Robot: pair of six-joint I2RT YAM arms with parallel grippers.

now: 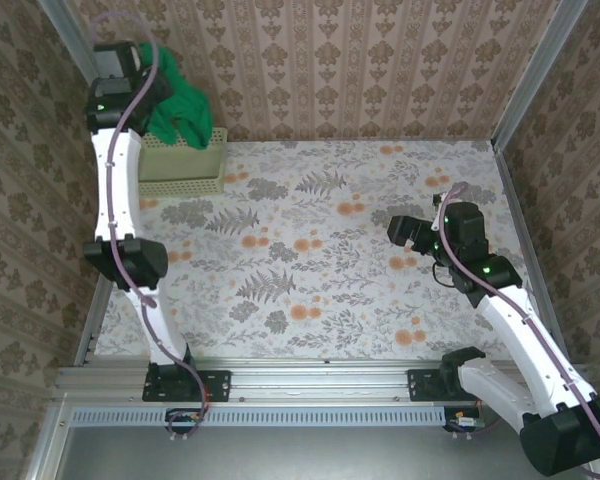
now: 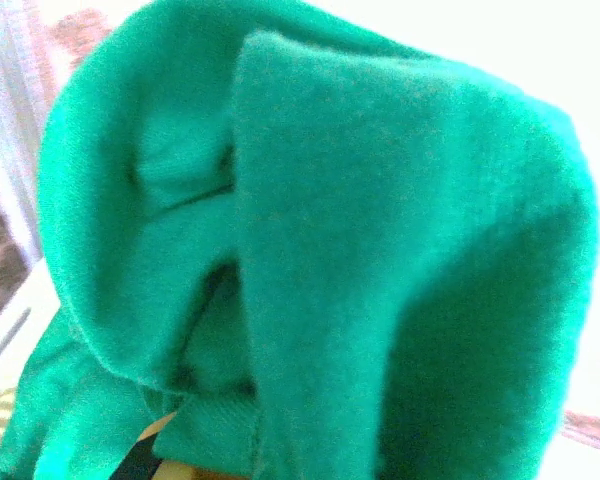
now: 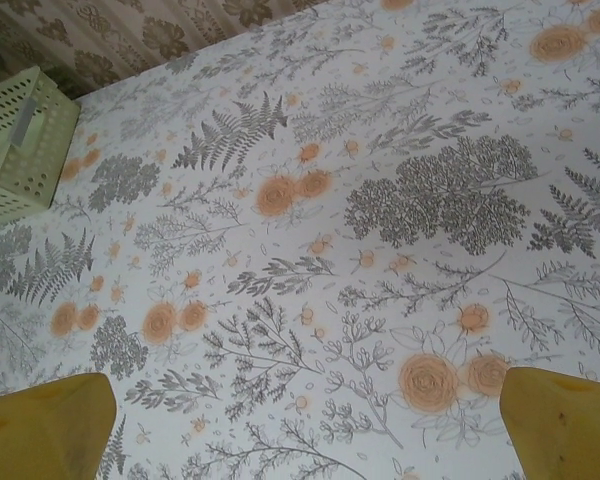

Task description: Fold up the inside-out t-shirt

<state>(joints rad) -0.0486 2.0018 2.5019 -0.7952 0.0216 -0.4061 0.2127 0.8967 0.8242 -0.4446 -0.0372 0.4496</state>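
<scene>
No text, label, brand, number or sign can be read anywhere in these views
</scene>
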